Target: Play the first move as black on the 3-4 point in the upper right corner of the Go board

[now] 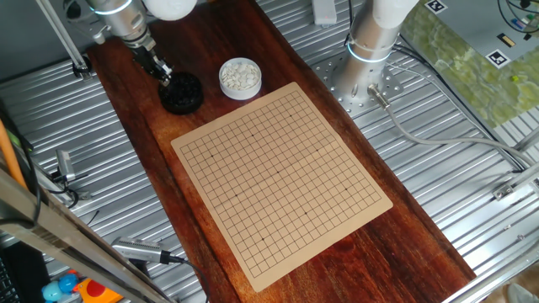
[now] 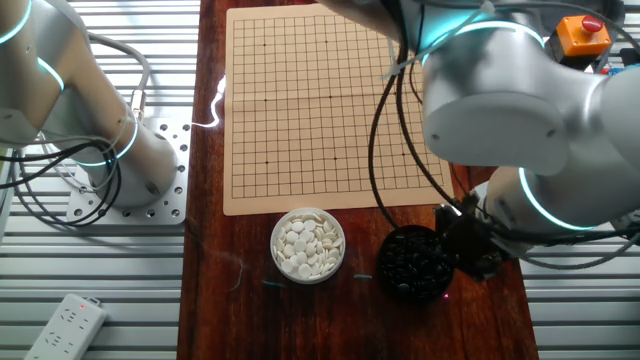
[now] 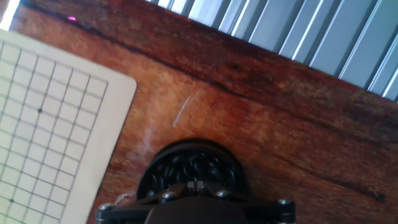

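One fixed view: high, oblique, facing the bowl end of the desk (image 1: 404,244). Other fixed view: overhead from that bowl end. Both share the board (image 1: 282,172). Hand view: close, straight down over black bowl (image 3: 189,171).

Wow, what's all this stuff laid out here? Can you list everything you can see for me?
Go board: one, tan with a black grid, no stones on it, lying on the wooden table.
Wooden table: one, dark reddish brown, under the board and both bowls.
Bowl of white stones: one, white, just off the board's edge.
Bowl of black stones: one, black, beside the white bowl.
Power strip: one, white, on the ribbed metal surface.
Second robot arm: one, silver, bolted beside the table.
Working arm: one, silver with glowing cyan rings.
Pincer: one, black, down at the black bowl; it is shut.
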Controlling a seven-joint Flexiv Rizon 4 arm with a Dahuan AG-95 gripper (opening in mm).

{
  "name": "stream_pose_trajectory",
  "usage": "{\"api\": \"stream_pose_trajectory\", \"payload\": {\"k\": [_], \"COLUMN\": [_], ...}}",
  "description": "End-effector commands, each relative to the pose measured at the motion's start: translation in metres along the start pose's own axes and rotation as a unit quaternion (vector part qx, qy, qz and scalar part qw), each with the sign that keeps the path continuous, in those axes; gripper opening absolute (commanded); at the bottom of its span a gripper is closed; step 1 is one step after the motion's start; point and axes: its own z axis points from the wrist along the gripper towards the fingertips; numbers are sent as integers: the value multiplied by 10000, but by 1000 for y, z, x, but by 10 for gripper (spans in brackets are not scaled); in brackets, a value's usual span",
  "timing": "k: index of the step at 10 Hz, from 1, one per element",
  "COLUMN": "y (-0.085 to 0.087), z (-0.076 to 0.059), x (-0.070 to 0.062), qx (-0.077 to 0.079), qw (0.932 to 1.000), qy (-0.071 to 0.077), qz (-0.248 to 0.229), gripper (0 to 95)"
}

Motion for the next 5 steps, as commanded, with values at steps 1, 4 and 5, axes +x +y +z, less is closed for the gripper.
{"api": "stream_pose_trajectory", "payload": {"k": [1, 4, 5], "y": [-1, -1, -1], "z": [0, 0, 0], "x": [0, 0, 1], "qx": [-21, -21, -30], "qw": [10000, 9999, 9998], "qy": [14, -105, -151], "qz": [-18, -83, -133], "gripper": [0, 0, 0]}}
